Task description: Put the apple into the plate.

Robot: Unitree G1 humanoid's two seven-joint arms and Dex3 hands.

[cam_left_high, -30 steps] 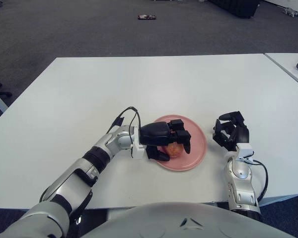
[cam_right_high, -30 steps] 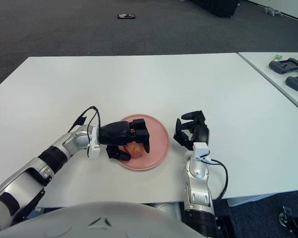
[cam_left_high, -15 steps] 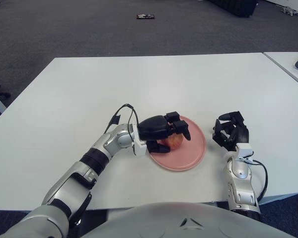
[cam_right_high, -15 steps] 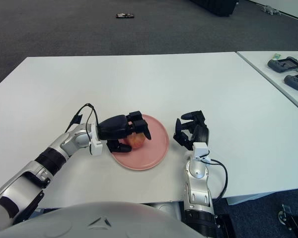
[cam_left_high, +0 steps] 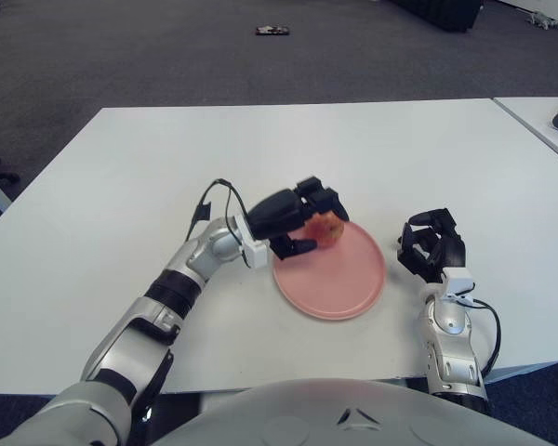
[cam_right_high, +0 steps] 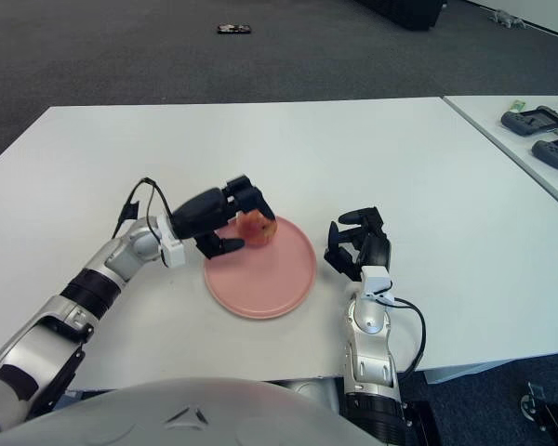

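Gripping the apple (cam_left_high: pixel 325 228) at its fingertips, the left robot hand (cam_left_high: pixel 293 218) is hovering it over the plate (cam_left_high: pixel 339 283) rim (far-left edge), plate centre lying down-right.

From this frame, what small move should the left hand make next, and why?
Probably lower the red-orange apple back toward the middle of the round pink plate and let go: the left hand grips it over the plate's far-left rim. The right hand shows idle right of the plate.

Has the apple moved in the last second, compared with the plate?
Yes. The apple, held in the left robot hand, went from the plate's near-left part to its far-left rim.
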